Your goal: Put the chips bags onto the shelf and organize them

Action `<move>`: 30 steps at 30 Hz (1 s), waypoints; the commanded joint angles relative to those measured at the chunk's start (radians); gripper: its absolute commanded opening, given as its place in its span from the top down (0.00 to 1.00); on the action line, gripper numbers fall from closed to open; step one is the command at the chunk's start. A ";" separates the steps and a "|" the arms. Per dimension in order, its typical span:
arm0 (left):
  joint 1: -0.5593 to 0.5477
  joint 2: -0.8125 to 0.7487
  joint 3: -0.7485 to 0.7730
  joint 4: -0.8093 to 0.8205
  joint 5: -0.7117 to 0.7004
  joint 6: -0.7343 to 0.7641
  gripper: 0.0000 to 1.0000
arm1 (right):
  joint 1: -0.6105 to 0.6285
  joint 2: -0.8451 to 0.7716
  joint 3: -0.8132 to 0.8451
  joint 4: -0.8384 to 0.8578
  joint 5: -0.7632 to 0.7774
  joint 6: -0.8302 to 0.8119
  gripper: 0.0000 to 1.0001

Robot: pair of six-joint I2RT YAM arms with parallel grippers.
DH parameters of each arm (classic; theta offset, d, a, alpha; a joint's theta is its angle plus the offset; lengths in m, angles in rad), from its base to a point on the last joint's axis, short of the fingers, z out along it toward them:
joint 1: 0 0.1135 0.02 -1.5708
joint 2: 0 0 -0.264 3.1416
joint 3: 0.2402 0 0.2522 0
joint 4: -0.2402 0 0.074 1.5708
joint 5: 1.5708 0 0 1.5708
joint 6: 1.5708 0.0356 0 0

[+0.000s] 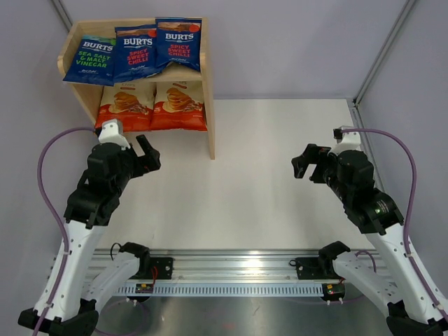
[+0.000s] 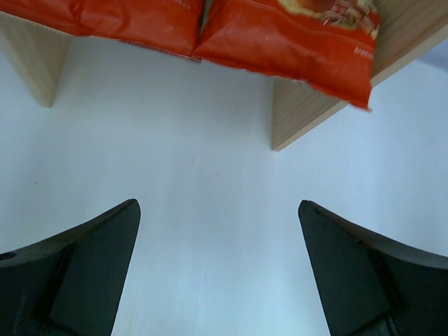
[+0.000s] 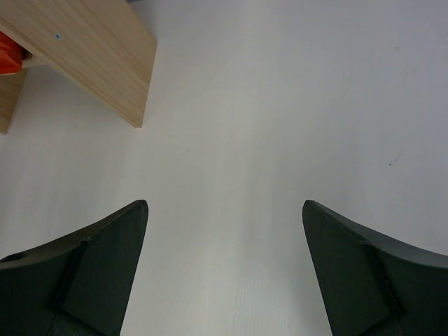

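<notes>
**Fig.** Left claw point(image 1: 148, 155) and right claw point(image 1: 299, 164) are hovering wide, empty, above the bench point(image 1: 280, 196). Just ahead of the left claw, well apart from the right claw, the shelf point(image 1: 208, 119) is holding all five chips bags point(image 1: 178, 105), standing on end.

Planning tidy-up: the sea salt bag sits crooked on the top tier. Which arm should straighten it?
Left, probably. The left gripper, open, hovers by the shelf, below the sea salt bag; the right gripper is far off.
</notes>
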 commanded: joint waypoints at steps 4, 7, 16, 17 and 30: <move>-0.004 -0.197 -0.158 -0.038 0.035 0.250 0.01 | 0.002 -0.014 0.072 -0.103 0.133 -0.095 0.01; -0.004 -0.324 -0.249 0.042 0.108 0.258 0.01 | 0.002 -0.034 0.072 -0.128 0.187 -0.107 0.01; -0.004 -0.496 -0.370 0.084 -0.013 0.240 0.01 | 0.002 -0.140 -0.034 -0.063 0.112 -0.087 0.00; -0.004 -0.503 -0.373 0.079 -0.014 0.236 0.01 | 0.002 -0.148 -0.055 -0.052 0.112 -0.087 0.01; -0.004 -0.565 -0.396 0.082 -0.017 0.235 0.01 | 0.002 -0.165 -0.103 0.007 0.107 -0.049 0.01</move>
